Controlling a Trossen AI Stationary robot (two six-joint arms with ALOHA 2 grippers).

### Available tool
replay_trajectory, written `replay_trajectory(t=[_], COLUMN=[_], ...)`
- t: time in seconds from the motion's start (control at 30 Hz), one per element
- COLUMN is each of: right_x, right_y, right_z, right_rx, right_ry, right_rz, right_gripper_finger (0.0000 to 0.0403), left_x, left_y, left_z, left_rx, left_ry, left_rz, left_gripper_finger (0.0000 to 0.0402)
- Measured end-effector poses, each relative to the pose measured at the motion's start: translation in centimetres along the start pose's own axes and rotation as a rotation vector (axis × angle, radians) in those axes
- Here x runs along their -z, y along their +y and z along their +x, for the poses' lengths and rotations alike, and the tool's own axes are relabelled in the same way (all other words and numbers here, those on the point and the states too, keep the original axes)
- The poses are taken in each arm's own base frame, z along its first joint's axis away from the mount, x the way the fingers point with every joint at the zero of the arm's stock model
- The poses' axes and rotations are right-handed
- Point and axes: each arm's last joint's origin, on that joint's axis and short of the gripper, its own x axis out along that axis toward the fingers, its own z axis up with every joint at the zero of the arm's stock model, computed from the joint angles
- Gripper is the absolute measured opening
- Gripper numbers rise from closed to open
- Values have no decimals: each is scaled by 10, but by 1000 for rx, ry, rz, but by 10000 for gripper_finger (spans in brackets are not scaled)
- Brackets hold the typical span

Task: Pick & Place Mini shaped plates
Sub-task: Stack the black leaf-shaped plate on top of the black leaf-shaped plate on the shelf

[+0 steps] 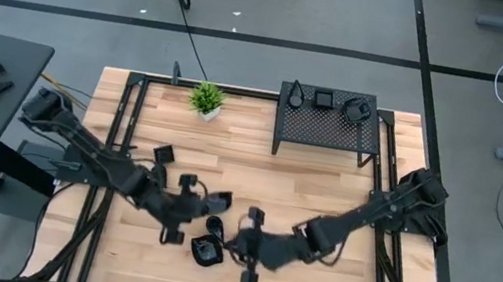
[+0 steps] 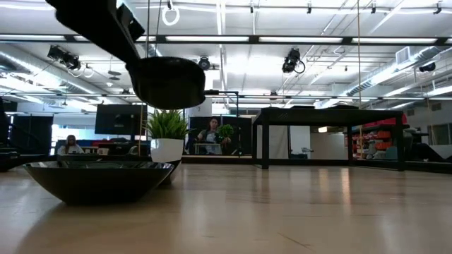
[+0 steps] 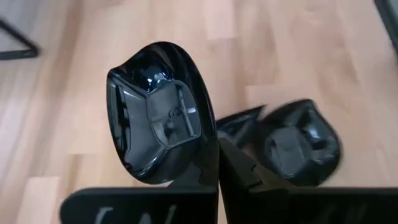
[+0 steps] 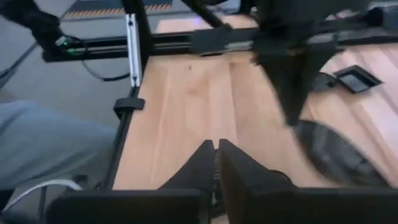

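Because the mini plate (image 3: 158,112) is glossy and stiff, probably slippery and breakable, the left hand (image 3: 216,155) pinches only its rim, above the surface (image 3: 280,50); the right hand (image 4: 217,152) seems closed, empty.

One glossy black teardrop plate (image 3: 158,112) is held lifted and tilted above the bench. A second rounded black plate (image 3: 298,143) is seen flat at its 3 o'clock.

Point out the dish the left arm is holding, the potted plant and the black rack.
held dish (image 3: 155,112), left wrist view, its glossy inner face
potted plant (image 1: 206,100), high view, its leaves
black rack (image 1: 327,125), high view, perforated top
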Motion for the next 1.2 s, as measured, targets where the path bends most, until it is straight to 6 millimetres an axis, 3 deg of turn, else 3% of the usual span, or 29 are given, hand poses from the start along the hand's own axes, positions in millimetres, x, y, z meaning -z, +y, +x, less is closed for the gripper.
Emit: replay_trajectory(t=[0.17,0.33,0.47,0.7,1.2], right_x=[-13,-3,4,13,17], right_y=[-24,-39,-41,-41,-43], right_z=[7,17,28,40,43], right_rx=[-50,-101,-104,-97,-45], right_ry=[100,216,228,245,263], right_rz=[-35,-124,-201,-229,-246], right_gripper_finger=[75,120,133,118,45], left_x=[-16,-26,-29,-29,-32], left_y=[-26,-37,-39,-39,-39], left_z=[10,22,26,26,26], left_rx=[33,49,51,52,58], left_ry=[7,26,30,29,7], left_rz=[37,45,66,64,54], left_gripper_finger=[1,2,3,6,9])
